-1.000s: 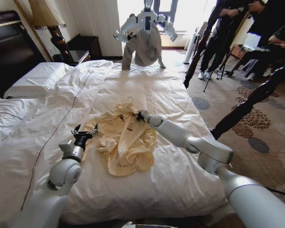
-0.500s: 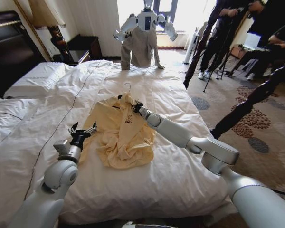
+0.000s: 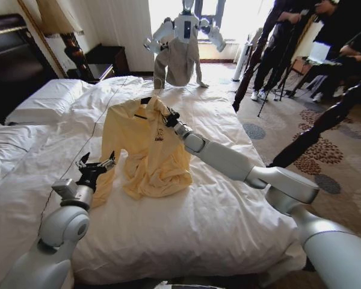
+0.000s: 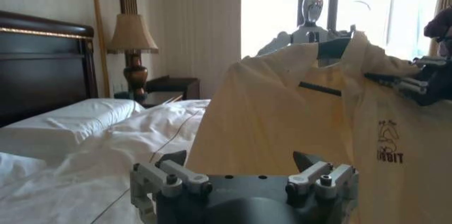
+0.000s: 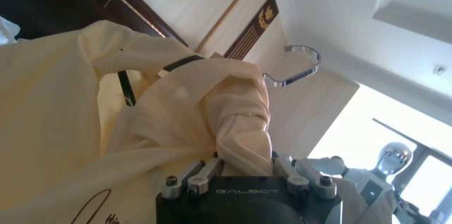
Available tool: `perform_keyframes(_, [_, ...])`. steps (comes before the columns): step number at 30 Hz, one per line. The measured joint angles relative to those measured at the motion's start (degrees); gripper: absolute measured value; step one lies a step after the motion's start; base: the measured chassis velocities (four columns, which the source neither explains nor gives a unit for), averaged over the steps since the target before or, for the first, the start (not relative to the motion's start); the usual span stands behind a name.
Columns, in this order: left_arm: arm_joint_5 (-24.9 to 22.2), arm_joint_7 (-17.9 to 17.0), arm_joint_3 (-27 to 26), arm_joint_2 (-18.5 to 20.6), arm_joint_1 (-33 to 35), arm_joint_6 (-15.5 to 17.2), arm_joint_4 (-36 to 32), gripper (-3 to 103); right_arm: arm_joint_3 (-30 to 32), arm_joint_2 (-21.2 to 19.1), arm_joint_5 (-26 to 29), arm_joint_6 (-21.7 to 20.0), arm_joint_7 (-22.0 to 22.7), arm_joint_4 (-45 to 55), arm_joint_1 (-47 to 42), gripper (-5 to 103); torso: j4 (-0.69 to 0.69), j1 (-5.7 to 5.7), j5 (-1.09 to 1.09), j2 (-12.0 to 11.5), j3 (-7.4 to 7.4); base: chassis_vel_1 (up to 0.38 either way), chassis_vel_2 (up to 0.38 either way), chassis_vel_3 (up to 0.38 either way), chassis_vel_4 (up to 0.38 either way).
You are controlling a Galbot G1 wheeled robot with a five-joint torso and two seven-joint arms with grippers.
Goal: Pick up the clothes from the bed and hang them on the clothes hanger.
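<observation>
The clothes (image 3: 145, 150), a pale-yellow long-sleeved shirt, hang lifted above the bed (image 3: 228, 211), their lower folds still resting on the white duvet. My right gripper (image 3: 169, 116) is shut on a bunch of fabric near the collar; in the right wrist view the cloth (image 5: 240, 128) is pinched in that gripper (image 5: 244, 167). The clothes hanger (image 5: 293, 69) shows its metal hook above the collar, with thin black strips inside the neck. My left gripper (image 3: 96, 165) stands open beside the shirt's hanging sleeve, and in the left wrist view this gripper (image 4: 240, 161) holds nothing, the shirt (image 4: 297, 123) behind it.
Another robot (image 3: 182, 30) holds a grey garment (image 3: 179, 60) at the far end of the bed. White pillows (image 3: 45, 99) and a dark headboard (image 3: 6, 66) lie to the left, with a lamp and nightstand (image 3: 105, 60). Tripods and people (image 3: 283, 54) stand on the carpet to the right.
My right gripper has risen and moved farther out, lifting the shirt off the duvet so that it hangs spread. The left gripper has slid slightly back and left, still open.
</observation>
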Motion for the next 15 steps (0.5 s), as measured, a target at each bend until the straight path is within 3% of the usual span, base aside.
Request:
perform_keyframes(3, [0.1,0.1,-1.5,0.1,0.9,-0.2,-1.7,100,-1.0,-2.8,2.7,-3.0,0.0,5.1,3.9,21,0.0,0.0,0.0,0.0,0.0,0.0,0.0,0.0,0.0])
perform_keyframes(11, [0.3,0.1,-3.0,0.1,2.8,-0.3,-5.4,100,-1.5,-6.1,5.3,-5.0,-0.3,10.8,11.4,21,0.01,0.0,0.01,0.0,0.0,0.0,0.0,0.0,0.0])
perform_keyframes(15, [0.3,0.1,-4.5,0.0,5.0,-0.3,-8.0,100,-1.8,-9.5,8.8,-8.3,-0.4,15.9,17.0,21,0.02,0.0,0.0,0.0,0.0,0.0,0.0,0.0,0.0])
